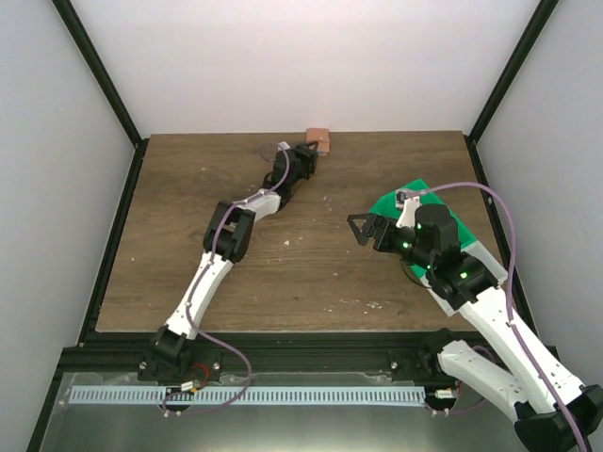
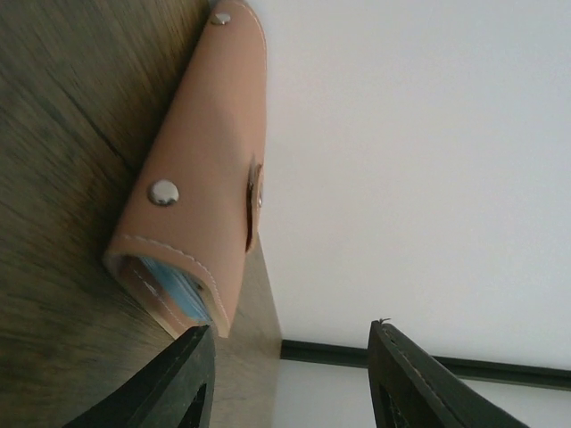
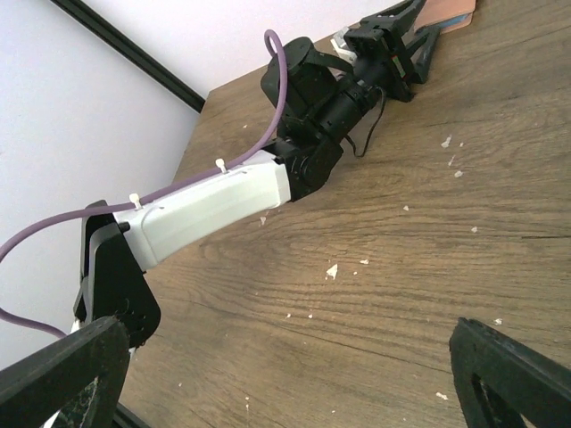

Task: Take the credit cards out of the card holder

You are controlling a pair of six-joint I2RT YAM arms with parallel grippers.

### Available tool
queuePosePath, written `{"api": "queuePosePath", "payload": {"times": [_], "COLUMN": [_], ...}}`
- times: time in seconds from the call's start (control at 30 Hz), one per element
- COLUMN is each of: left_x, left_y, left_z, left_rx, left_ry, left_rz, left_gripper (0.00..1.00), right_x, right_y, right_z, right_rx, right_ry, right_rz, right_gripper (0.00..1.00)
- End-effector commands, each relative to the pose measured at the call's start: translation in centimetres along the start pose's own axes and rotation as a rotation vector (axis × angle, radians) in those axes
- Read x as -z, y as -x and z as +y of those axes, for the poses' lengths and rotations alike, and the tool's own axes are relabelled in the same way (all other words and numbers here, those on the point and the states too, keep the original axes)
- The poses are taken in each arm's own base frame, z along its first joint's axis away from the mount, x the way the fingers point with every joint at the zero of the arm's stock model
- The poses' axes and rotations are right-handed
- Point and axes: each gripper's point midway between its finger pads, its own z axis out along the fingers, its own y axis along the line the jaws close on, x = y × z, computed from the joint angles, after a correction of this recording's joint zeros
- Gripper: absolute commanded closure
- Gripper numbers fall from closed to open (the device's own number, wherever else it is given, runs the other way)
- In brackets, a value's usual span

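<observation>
The card holder (image 1: 319, 139) lies folded at the table's far edge, against the back wall. In the left wrist view it is a tan-pink wallet (image 2: 201, 178) with metal snaps, and light blue layers show at its open end. No credit cards can be told apart; they are hidden. My left gripper (image 2: 290, 357) is open with nothing between its fingers. Its left fingertip (image 2: 192, 357) sits just short of the holder's open end. My right gripper (image 1: 363, 229) stands wide open over bare wood at mid-table right, far from the holder (image 3: 451, 13).
A green tray (image 1: 433, 209) lies at the right under my right arm. The left arm (image 3: 214, 205) stretches diagonally across the table toward the back wall. Small white crumbs (image 3: 332, 270) dot the wood. Black frame rails (image 1: 113, 226) border the table.
</observation>
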Motion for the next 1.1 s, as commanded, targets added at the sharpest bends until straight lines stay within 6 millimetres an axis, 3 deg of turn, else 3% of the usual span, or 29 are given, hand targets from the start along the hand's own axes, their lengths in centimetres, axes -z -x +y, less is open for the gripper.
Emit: {"api": "queuePosePath", "payload": {"times": [0.0, 0.2, 0.43, 0.67, 0.8, 0.9, 1.07], "left_x": [0.2, 0.6, 0.7, 2.3, 3.1, 2.7, 1.2], "left_y": [-0.5, 1.2, 3.5, 3.2, 2.9, 2.8, 2.7], "left_z": [7.4, 8.5, 7.8, 7.3, 8.1, 9.0, 8.3], "left_rx": [0.112, 0.120, 0.113, 0.027, 0.055, 0.071, 0.108], "left_ry": [0.122, 0.145, 0.139, 0.297, 0.353, 0.363, 0.299], "left_rz": [-0.037, -0.089, -0.123, -0.154, -0.197, -0.209, -0.203], "left_gripper": [0.52, 0.57, 0.64, 0.64, 0.64, 0.65, 0.66], "right_x": [0.7, 0.8, 0.7, 0.2, -0.2, -0.2, 0.0], "right_y": [1.8, 2.4, 2.5, 2.8, 2.7, 2.7, 3.1], "right_z": [0.7, 0.9, 0.7, 0.7, 0.5, 0.7, 0.8], "right_rx": [0.023, 0.034, 0.035, 0.034, 0.027, 0.022, 0.017], "right_ry": [-0.004, -0.013, -0.022, -0.029, -0.036, -0.030, -0.033], "right_rz": [-0.047, -0.060, -0.066, -0.066, -0.058, -0.053, -0.071], "right_gripper": [0.00, 0.00, 0.01, 0.00, 0.00, 0.00, 0.00]}}
